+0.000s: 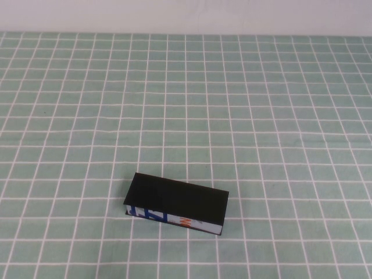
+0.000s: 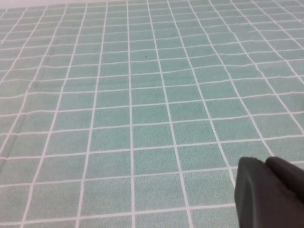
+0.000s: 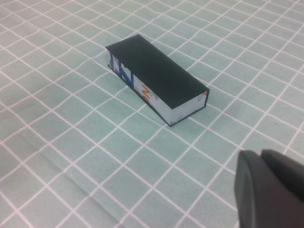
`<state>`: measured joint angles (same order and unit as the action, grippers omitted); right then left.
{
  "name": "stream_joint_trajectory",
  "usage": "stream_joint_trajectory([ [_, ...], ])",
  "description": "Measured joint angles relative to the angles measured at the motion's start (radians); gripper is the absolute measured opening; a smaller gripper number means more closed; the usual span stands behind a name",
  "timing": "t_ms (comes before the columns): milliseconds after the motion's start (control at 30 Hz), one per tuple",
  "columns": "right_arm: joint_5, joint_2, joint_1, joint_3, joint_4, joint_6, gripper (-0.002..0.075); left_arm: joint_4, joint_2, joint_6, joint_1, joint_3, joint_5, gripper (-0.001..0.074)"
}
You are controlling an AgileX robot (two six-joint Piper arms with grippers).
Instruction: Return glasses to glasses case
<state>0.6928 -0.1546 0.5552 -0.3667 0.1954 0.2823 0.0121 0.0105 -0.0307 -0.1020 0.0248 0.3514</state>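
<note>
Glasses case [image 1: 177,204]: rectangular black box lying on the tablecloth [image 1: 232,104], in the near half of the table, slightly left of centre in the high view. Its long axis runs roughly across the table, the right end angled a little nearer the robot.
Lid: flat, black, closed down over the box. No gap shows along the visible edges.
Front side print: white ground with blue block shapes toward the left end and a small orange mark near the middle. The shapes resemble letters, but no word can be read.
End face: pale, seen in the right wrist view, with a small orange spot at its upper corner.
Glasses: not visible in any view. With the lid closed, the inside of the case cannot be seen.
Tablecloth: green squares divided by white lines, with faint creases. It bears no writing.
Left gripper [image 2: 271,192]: a dark rounded part shows at the corner of the left wrist view, above bare cloth. The claw is fully closed.
Right gripper [image 3: 270,190]: a dark rounded part shows at the corner of the right wrist view, raised above the cloth and apart from the case. The claw is fully closed and holds nothing.
Arms in high view: neither appears.
</note>
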Motion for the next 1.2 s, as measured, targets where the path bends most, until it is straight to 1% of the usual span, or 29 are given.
stream_joint_trajectory([
  [733, 0.0, 0.0, 0.0, 0.0, 0.005, 0.0, -0.0011, 0.007, 0.0, 0.001, 0.0, 0.0, 0.002, -0.0002],
  [800, 0.0, 0.002, -0.014, 0.0, 0.007, 0.0, -0.0011, 0.007, 0.0, 0.002, 0.0, 0.0, 0.002, -0.0002],
  [933, 0.0, 0.004, -0.095, 0.0, -0.007, 0.0, -0.0011, 0.007, 0.0, 0.002, 0.0, 0.0, 0.002, -0.0002],
  [1033, -0.025, 0.011, -0.202, 0.004, -0.008, 0.0, -0.0011, 0.007, 0.0, 0.002, 0.0, 0.0, 0.002, -0.0002],
  [1200, -0.201, 0.081, -0.392, 0.064, -0.003, 0.0, -0.0011, 0.007, 0.0, 0.002, 0.0, 0.0, 0.002, -0.0002],
])
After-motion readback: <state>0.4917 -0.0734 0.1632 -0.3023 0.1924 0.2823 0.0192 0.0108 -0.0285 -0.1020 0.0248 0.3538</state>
